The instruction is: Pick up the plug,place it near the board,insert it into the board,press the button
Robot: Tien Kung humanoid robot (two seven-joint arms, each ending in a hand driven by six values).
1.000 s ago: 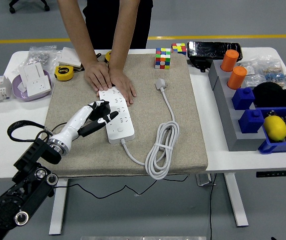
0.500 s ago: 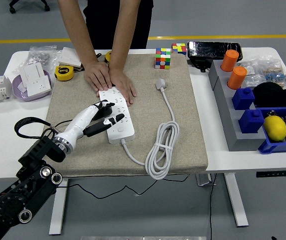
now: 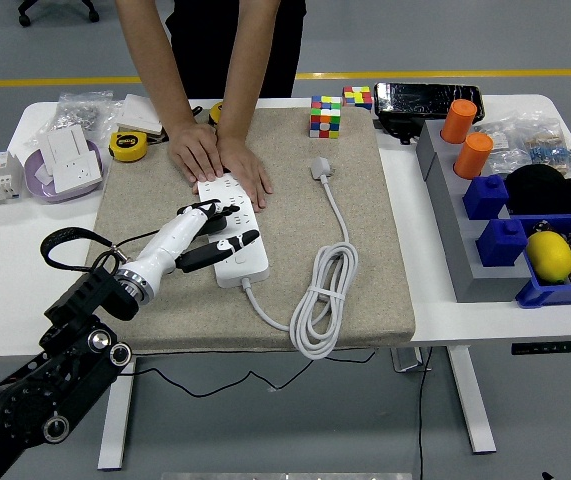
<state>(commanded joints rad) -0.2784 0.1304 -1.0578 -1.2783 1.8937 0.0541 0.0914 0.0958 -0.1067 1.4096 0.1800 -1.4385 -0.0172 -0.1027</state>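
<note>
While person's hands (image 3: pixel 220 160) pin the board's far end, left hand (image 3: pixel 210 238) has slid further right over the board (image 3: pixel 237 235) vs 1 s ago, fingers spread, holding nothing, index reaching twd near-end button. Black plug sits on board, under left hand.
</note>
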